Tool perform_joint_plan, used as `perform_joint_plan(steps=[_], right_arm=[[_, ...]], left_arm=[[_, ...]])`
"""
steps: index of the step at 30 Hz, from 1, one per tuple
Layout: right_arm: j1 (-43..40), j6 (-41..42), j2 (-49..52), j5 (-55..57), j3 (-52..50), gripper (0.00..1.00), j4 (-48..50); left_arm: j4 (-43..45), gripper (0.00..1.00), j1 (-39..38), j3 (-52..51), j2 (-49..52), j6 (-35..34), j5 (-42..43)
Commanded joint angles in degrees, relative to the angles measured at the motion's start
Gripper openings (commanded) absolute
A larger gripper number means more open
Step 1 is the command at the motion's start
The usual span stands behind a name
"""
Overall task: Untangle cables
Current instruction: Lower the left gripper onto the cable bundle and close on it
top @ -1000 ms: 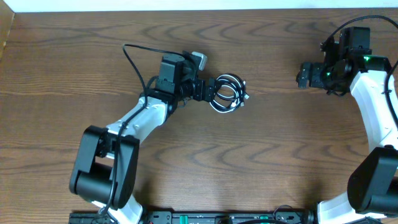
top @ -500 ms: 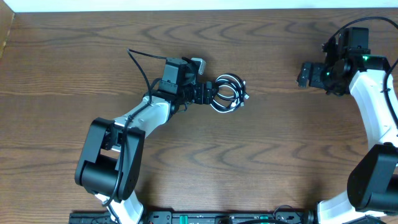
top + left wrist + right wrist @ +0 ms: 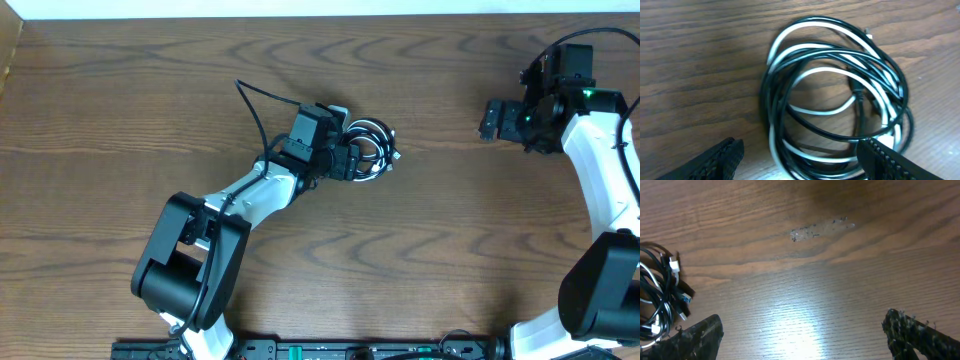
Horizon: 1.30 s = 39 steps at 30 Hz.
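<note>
While the wooden table (image 3: 100,150) fills every view, the two arms take very different poses on it. The left arm (image 3: 250,195) rises from its base at the near edge, bends at the elbow and stretches diagonally up and to the right toward the middle of the table, its wrist low over the wood. The right arm (image 3: 600,170) stands at the far right side, folded upward, with its wrist turned inward and pointing left, well apart from the centre.

The left gripper (image 3: 802,160) is spread wide and grips nothing; in its wrist view the two dark fingertips sit at the bottom corners with the near edge of the bundle lying between them. The right gripper (image 3: 805,335) is likewise spread wide and empty, hanging over bare wood.

The cables (image 3: 378,150) lie flat on the table near its middle, just at the left gripper's tips: black cords and one white cord wound together in one small round coil. From the right wrist view the coil shows at the far left edge, where a white plug (image 3: 674,265) and a blue-tipped plug (image 3: 685,299) stick out.
</note>
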Motion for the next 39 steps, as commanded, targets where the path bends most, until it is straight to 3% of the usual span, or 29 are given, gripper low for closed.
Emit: perform_joint_plan(steps=[1,14,39], right_arm=[[-0.39,0.83,0.48,0.63,0.96,0.99,-0.17],[-0.35,0.85,0.48,0.22,0.96,0.99,-0.15],[-0.35,0.42,0.48,-0.26,0.96,0.99,0.11]], left_arm=[[-1.07,0.77,-0.02,1.36,0.72,1.16,-6.08],[-2.86,0.72,-0.17,1.36,0.81,1.16,-8.2],[0.85,0.72,-0.24,1.36,3.78,1.14,-6.93]])
